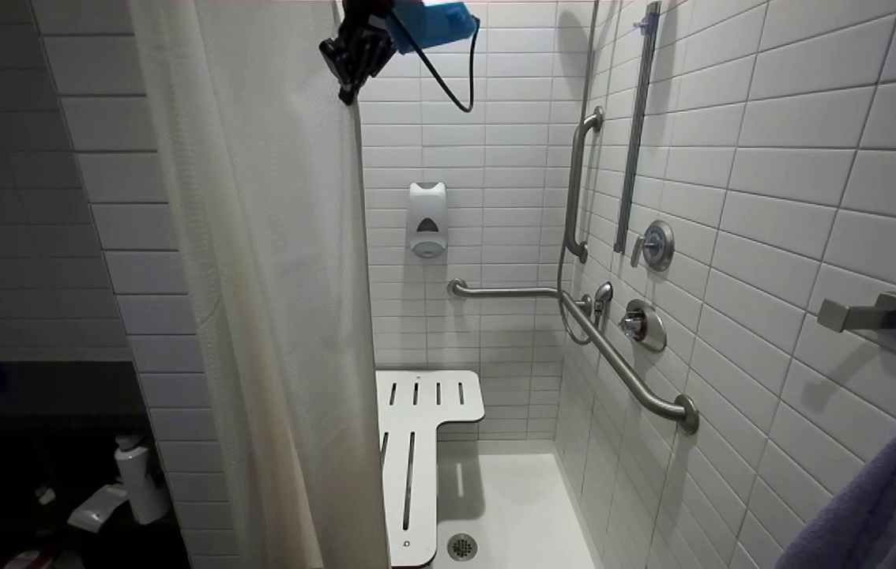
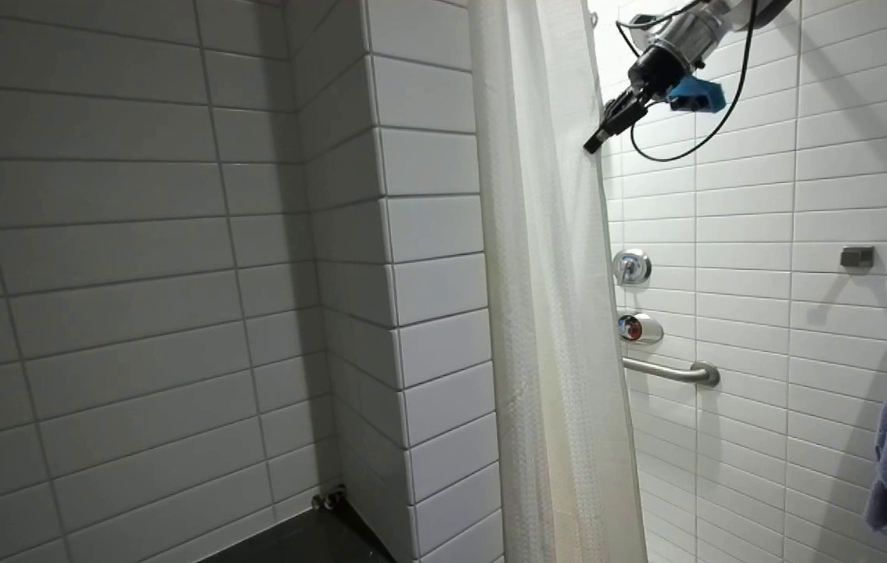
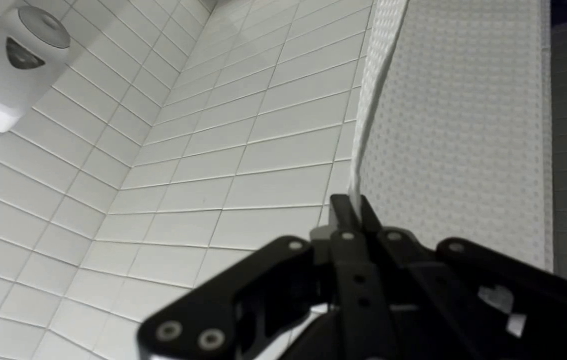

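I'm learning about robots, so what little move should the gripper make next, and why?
Perhaps a small, gentle sideways pull, because the gripper pinches the edge of the white shower curtain, which hangs across only part of the shower stall.

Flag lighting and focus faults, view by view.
In both exterior views, the shower wall is bright while the picture's left side is dim; in an exterior view, the white bottle sits in deep shadow; in the wrist view, glare whitens part of the soap dispenser, and the gripper is dark, its nearest parts slightly blurred.
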Robot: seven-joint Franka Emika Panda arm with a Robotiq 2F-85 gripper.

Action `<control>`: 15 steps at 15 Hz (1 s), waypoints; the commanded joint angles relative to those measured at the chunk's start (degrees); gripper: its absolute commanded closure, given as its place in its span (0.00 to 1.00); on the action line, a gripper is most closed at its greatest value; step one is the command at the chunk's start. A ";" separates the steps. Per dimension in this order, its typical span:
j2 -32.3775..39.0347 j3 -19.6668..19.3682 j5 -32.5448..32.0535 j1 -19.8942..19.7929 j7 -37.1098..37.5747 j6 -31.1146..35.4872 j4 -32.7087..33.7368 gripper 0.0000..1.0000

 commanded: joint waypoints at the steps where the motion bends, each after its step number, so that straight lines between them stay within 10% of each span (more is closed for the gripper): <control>1: -1.46 -0.33 4.48 -1.27 1.67 1.14 -1.82 0.99; 15: -1.80 -1.78 18.33 -3.68 5.06 4.87 -6.43 0.99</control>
